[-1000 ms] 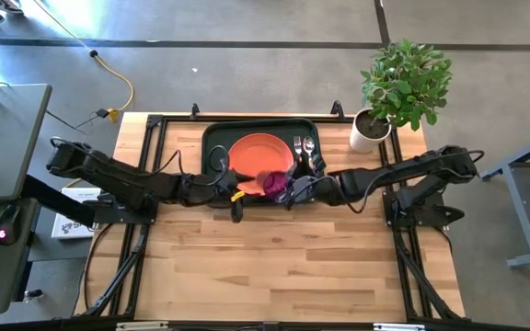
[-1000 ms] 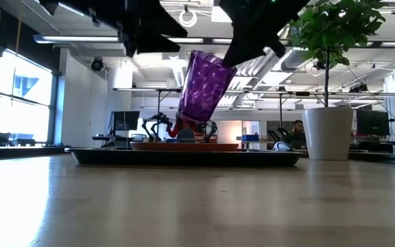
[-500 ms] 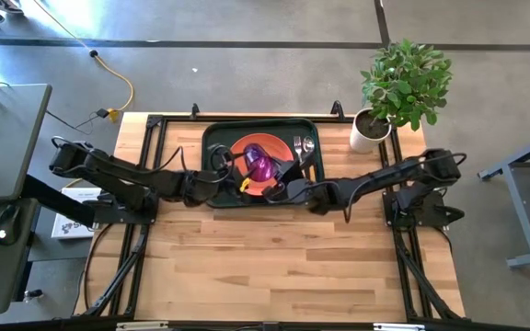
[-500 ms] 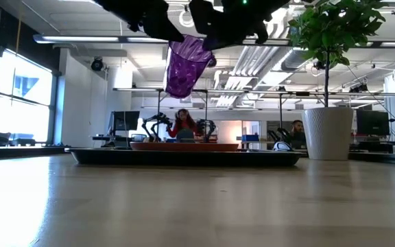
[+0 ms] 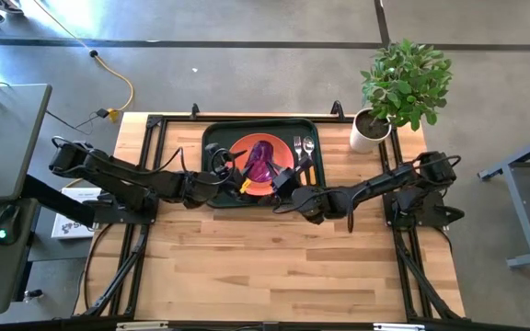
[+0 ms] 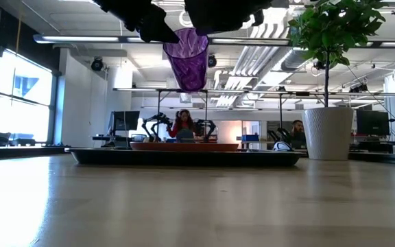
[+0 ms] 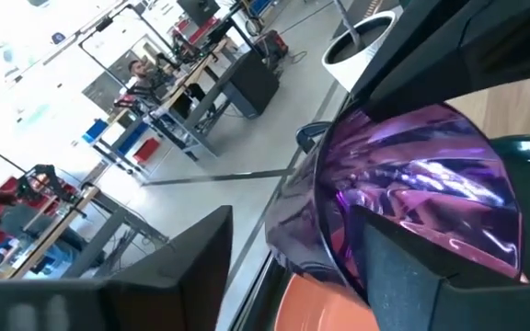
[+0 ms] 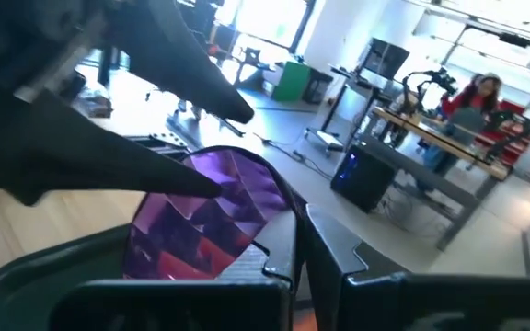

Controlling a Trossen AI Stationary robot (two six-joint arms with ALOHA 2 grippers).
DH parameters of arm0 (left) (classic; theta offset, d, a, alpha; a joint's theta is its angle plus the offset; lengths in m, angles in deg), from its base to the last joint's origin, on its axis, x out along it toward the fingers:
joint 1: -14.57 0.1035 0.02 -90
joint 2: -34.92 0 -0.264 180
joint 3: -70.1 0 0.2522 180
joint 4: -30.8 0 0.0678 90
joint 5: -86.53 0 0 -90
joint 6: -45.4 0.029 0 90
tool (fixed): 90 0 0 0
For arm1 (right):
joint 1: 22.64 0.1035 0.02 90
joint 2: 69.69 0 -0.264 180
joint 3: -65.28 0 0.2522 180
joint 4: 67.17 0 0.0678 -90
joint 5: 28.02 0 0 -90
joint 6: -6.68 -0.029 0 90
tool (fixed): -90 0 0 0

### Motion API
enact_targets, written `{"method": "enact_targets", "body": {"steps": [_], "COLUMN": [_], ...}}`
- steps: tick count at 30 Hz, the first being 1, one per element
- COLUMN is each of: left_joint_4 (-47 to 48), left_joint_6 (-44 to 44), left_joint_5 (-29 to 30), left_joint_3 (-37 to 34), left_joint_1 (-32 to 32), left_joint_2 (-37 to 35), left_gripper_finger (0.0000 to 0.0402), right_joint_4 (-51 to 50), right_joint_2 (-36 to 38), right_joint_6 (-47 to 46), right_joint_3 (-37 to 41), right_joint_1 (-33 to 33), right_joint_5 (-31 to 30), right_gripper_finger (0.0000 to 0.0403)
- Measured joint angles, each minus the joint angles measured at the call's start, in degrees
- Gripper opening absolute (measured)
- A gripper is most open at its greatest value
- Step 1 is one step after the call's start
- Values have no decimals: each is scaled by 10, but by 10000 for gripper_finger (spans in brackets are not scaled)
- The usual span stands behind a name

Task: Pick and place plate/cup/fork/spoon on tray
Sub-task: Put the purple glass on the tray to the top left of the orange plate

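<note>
The dark purple cup (image 5: 261, 161) hangs upright, mouth up, high above the orange-red plate (image 5: 245, 145), as the low view (image 6: 187, 60) shows. The plate lies in the dark green tray (image 5: 212, 138). The fork (image 5: 298, 147) and the spoon (image 5: 309, 147) lie in the tray to the right of the plate. My right gripper (image 5: 281, 175) is shut on the cup. My left gripper (image 5: 240, 175) is open at the cup's left side. One of its fingers (image 7: 421, 267) stands before the cup's mouth and the other (image 7: 187, 276) stands outside the wall. My right gripper holds the cup at its rim (image 8: 274, 200) on the cup's right side, coming level from the table's right. One finger (image 8: 281, 248) lies at the mouth side of the wall. The cup hangs upright, lifted clear of the plate. My left gripper straddles the cup's wall (image 7: 297, 234); I cannot tell whether it touches it.
A white plant pot (image 5: 368, 131) with a leafy plant stands at the table's far right corner, beyond the tray. Bare wooden table top (image 5: 274, 257) stretches from the tray's near rim to the near edge. People sit at desks in the room behind (image 6: 182, 123).
Both grippers have moved toward the far edge and up. The cup has gone with them from over the plate's near right part to over its middle. It has turned from tilted to upright. My right arm has reached farther toward the table's left.
</note>
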Motion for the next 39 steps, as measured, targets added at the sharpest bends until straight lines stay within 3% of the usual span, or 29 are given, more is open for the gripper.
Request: {"method": "enact_targets", "body": {"steps": [10, 17, 26, 31, 35, 39], "left_joint_4": [-1, -2, 29, 125, 305, 434], "left_joint_6": [-1, -15, -8, -12, -110, -200], "left_joint_5": [-5, -16, 24, 29, -48, -233], "left_joint_3": [0, 0, -1, 25, 88, 144], "left_joint_1": [0, 2, 34, 81, 161, 292], "left_joint_2": [0, 1, 1, -10, -19, -15], "left_gripper_finger": [118, 16, 5, 4, 3, 3], "right_joint_4": [22, 35, 30, 2, -110, -237], "right_joint_2": [0, 0, 1, 19, 39, 47], "right_joint_6": [10, 10, 6, 30, -59, -197], "right_joint_3": [0, 0, 0, 0, 0, 0], "right_joint_1": [3, 4, 12, 36, 62, 79], "right_joint_5": [54, 75, 77, 50, 41, 74], "right_gripper_finger": [0, 0, 3, 46, 88, 115]}}
